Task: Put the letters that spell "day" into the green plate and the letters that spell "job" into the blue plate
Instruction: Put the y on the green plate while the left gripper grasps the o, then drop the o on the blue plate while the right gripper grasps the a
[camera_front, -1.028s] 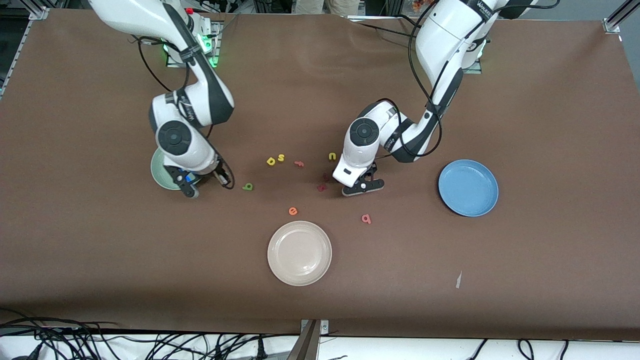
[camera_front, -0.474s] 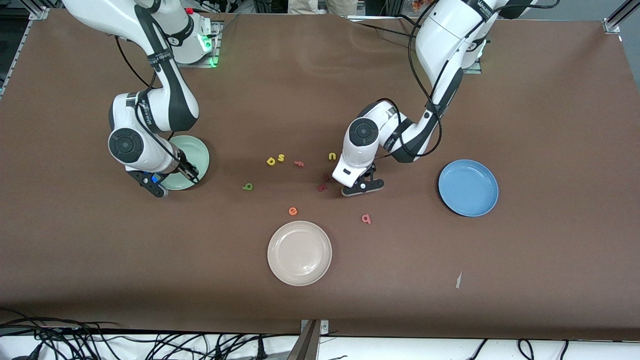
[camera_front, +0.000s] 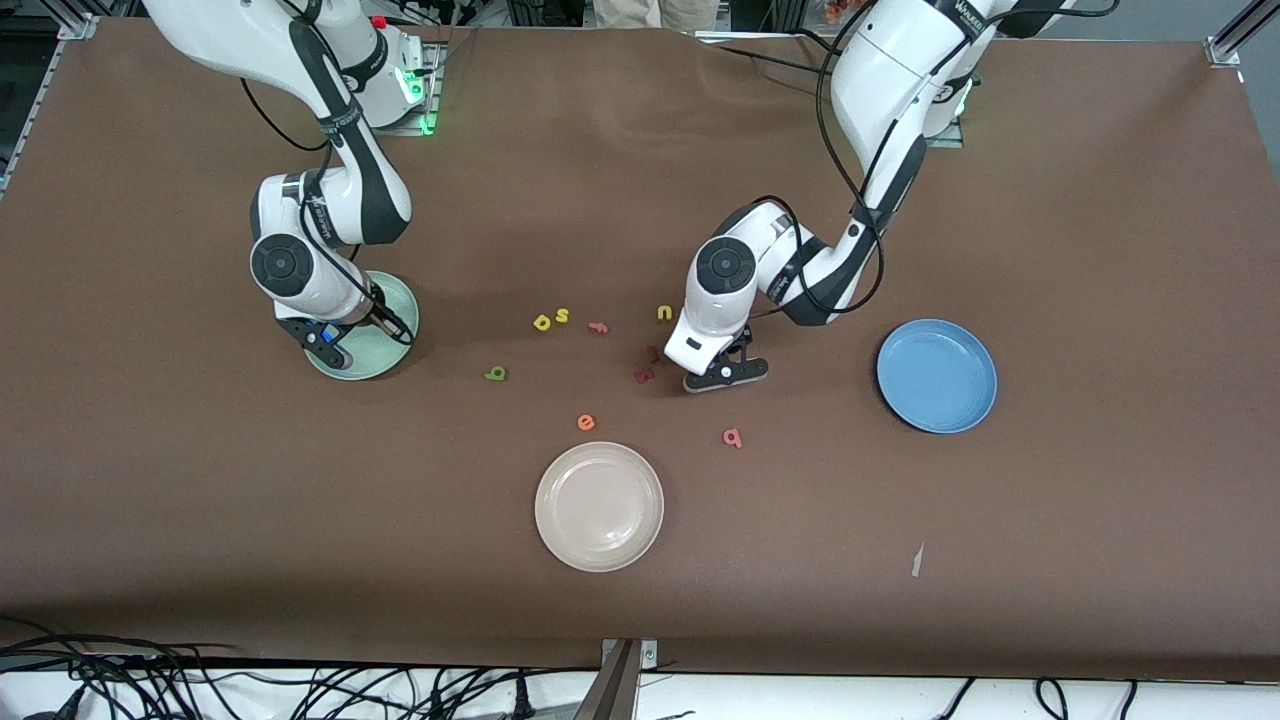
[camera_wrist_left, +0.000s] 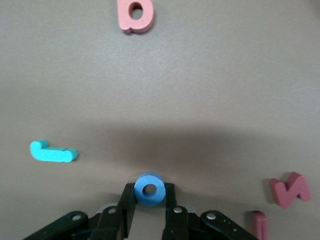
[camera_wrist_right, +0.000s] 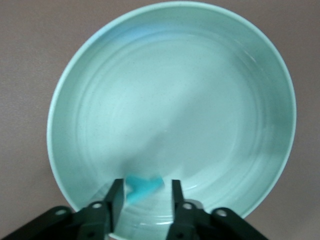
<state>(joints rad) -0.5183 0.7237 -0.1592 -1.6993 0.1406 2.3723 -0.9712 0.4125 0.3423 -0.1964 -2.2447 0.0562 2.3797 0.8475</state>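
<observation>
Right wrist view shows the right gripper (camera_wrist_right: 144, 192) now hanging over the green plate (camera_wrist_right: 210, 100), with the teal y (camera_wrist_right: 142, 187) between its fingers; these stand a little apart, and I cannot say if they have let go of it or not. One second ago this gripper was only at the plate's edge, toward the loose letters, so the carry is finished and only the drop is left. The left gripper (camera_wrist_left: 149, 200) has closed on the blue o (camera_wrist_left: 149, 189) down on the table, near the blue plate (camera_front: 936, 375), where before its fingers were wider. I judge it can soon lift. The teal j (camera_wrist_left: 52, 152) and the salmon-pink b (camera_wrist_left: 135, 15) lie close by on the cloth. The dark green d (camera_front: 495, 374) and the yellow a (camera_front: 542, 322) wait between both arms, behind the cream-white plate (camera_front: 598, 506).
</observation>
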